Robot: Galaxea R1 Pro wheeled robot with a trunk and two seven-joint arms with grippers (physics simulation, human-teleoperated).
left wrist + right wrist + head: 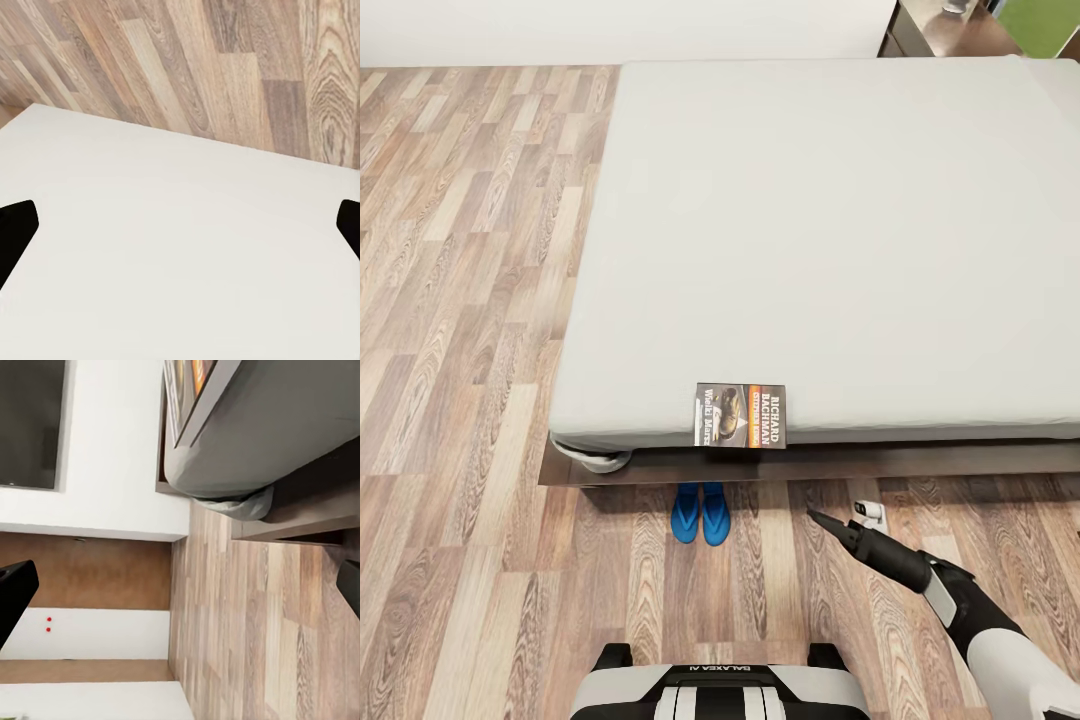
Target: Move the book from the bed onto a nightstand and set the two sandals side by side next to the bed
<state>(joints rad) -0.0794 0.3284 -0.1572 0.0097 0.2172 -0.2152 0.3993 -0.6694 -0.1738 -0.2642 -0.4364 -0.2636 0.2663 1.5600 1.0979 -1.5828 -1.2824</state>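
At the long side of the bed (830, 230), I stand on the wood-plank floor (460, 300). The book (740, 415) lies flat at the mattress's near edge, its lower edge sticking out past that edge. The two blue sandals (699, 512) sit side by side and touching on the floor just below it, heels tucked toward the dark bed frame. My right gripper (838, 522) hangs low over the floor, near the sandals; its fingertips stand wide apart with nothing between them. My left gripper (180, 240) is likewise spread, over a plain white surface (180, 255).
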